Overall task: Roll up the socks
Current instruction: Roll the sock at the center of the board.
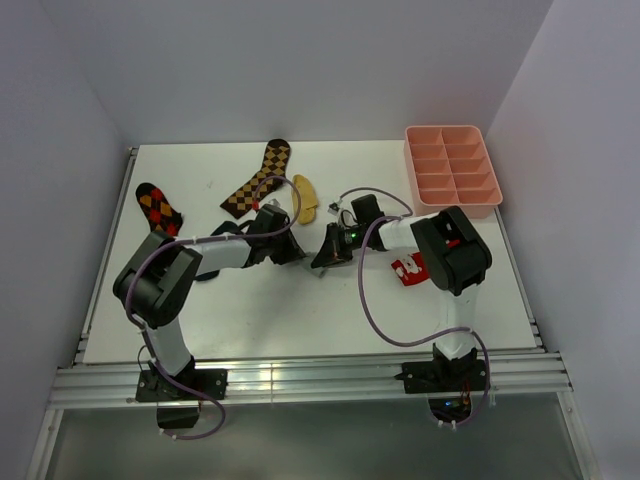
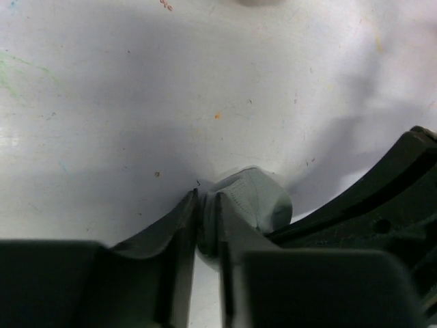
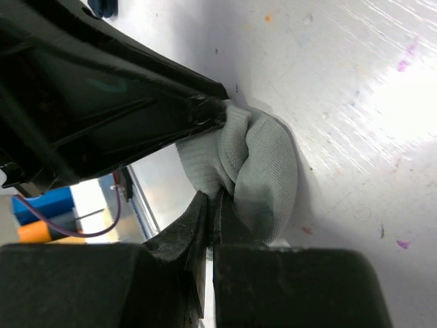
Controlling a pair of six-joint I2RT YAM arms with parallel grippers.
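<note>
From above, the grey sock [image 3: 266,164] is partly visible between the left claw [image 1: 296,256] and the right claw [image 1: 322,260]. In the right wrist view its near edge goes behind the right claw's fingers [image 3: 287,287]. There a dark thing [image 3: 104,7] is cut by the top edge. The red sock [image 1: 405,268] lies partly under the right arm [image 1: 450,250]. The orange-black checkered sock [image 1: 157,207] at the far left has its near end behind the left arm [image 1: 160,280].
</note>
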